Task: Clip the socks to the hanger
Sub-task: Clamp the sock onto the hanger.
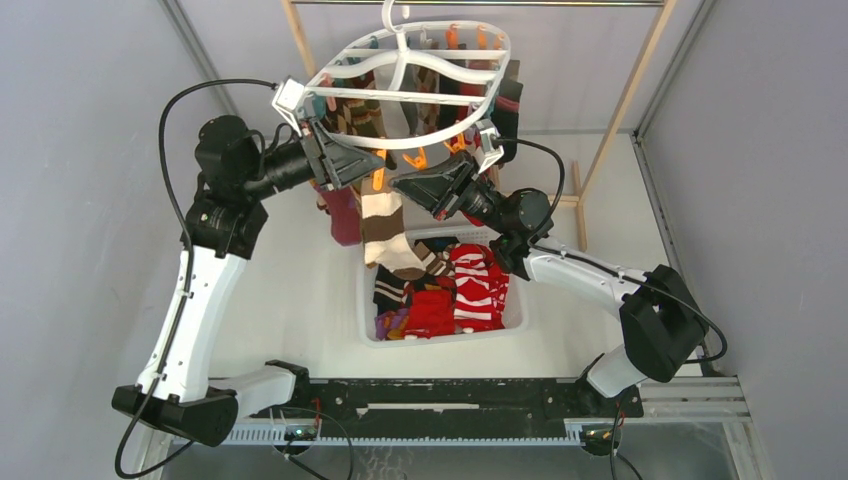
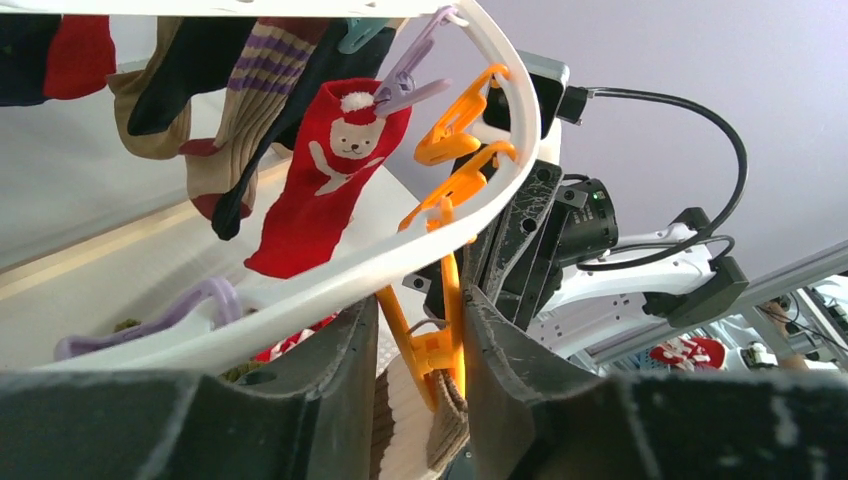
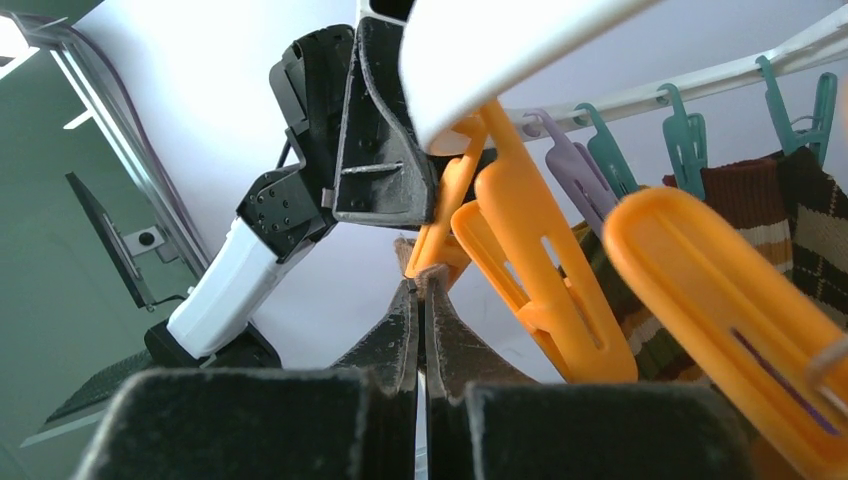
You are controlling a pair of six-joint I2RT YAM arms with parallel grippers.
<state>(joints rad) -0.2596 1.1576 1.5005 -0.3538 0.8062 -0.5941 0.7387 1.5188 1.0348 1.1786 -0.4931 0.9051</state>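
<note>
While the hanger (image 2: 330, 278) hangs by its centre hook above the middle of the table's (image 1: 290, 290) far edge, the left gripper (image 2: 418, 310) is clamped on an orange clip (image 2: 440, 350) at its near rim, one finger pressing each side. A brown-and-cream striped sock (image 1: 385, 225) dangles below, its ribbed cuff up at the clip's lower end. The right gripper (image 3: 418, 282) is pinched almost fully together on the cuff's edge, just beside the left fingers. The sock's foot hangs above a white slotted basket (image 1: 440, 340) standing mid-table towards the near edge, which holds a heap of red, red-and-white striped and dark socks. The hanger's long axis runs left to right along the far edge, hook upward.
</note>
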